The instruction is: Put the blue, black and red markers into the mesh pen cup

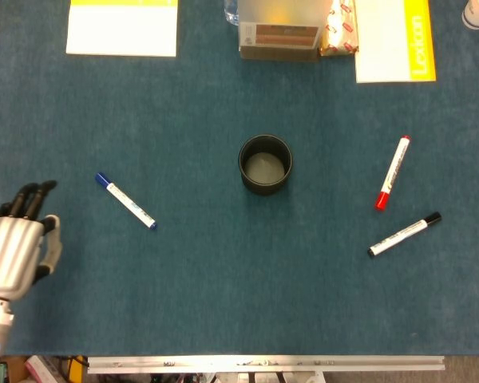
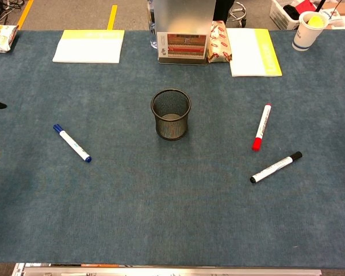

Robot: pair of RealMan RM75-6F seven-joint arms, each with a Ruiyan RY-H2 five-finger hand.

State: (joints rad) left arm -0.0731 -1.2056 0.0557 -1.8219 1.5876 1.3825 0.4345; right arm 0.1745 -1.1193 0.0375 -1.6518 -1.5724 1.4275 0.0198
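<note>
The left hand point(image 1: 16, 239) sits at the left edge of the table point(image 1: 191, 303), back of the hand up, dark fingers point(image 1: 32, 195) stretched forward side by side and holding nothing. In the chest view only a sliver of it shows at the left border.

The blue marker point(image 1: 125, 201) lies flat on the cloth just to the right of that hand, near but not touching, its cap end pointing up and to the left. The mesh pen cup point(image 1: 265, 164) stands upright in the middle of the table, well apart from the hand, with no marker in it.

The red marker point(image 1: 392, 172) and the black marker point(image 1: 404, 234) lie on the far right side, near each other but not touching, well away from the cup and hand.

The right hand shows in neither view.
</note>
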